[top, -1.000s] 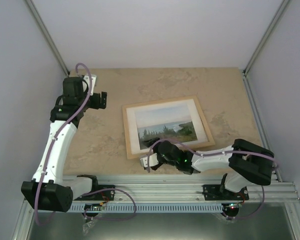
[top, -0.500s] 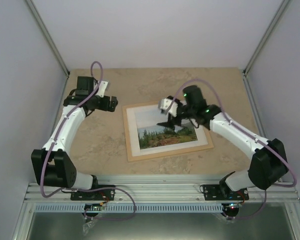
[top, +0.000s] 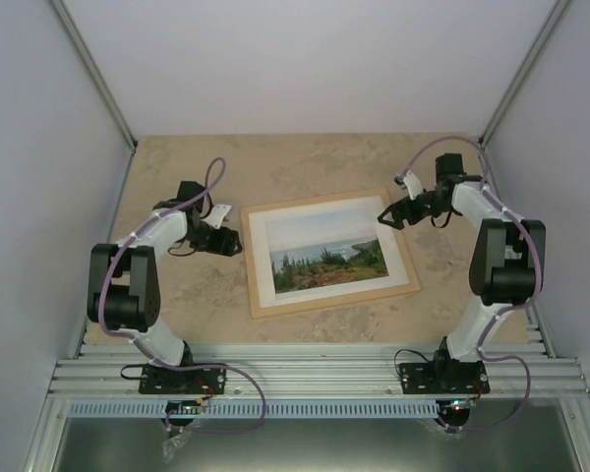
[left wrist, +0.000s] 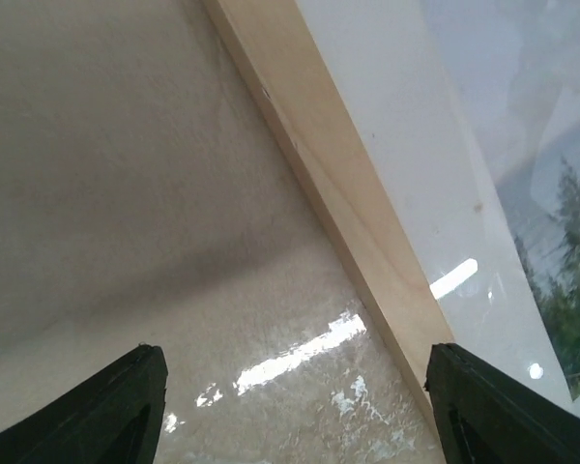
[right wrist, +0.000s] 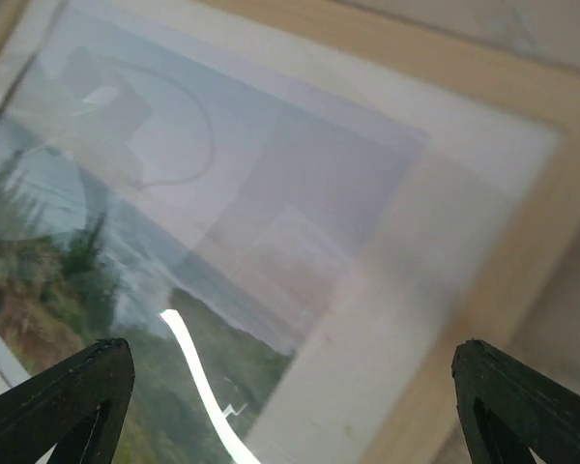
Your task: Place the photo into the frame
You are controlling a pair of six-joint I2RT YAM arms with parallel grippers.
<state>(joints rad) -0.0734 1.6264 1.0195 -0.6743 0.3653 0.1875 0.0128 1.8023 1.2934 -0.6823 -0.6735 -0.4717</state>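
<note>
The frame [top: 259,306] of light wood lies flat in the middle of the table. Inside it, behind a white mat, sits the photo [top: 326,254] of trees, water and pale sky. My left gripper [top: 234,242] is open and empty, low beside the frame's left edge [left wrist: 348,208]. My right gripper [top: 386,218] is open and empty, low over the frame's far right corner [right wrist: 503,222]. The photo [right wrist: 126,242] shows in the right wrist view under reflecting glass.
The beige stone-patterned tabletop [top: 187,285] surrounds the frame. White walls with metal corner posts [top: 98,88] close in the left, right and back. A metal rail [top: 315,374] runs along the near edge.
Both arms have moved: the left gripper has come down to the frame's left edge, and the right gripper has moved from over the photo to the frame's far right corner.
</note>
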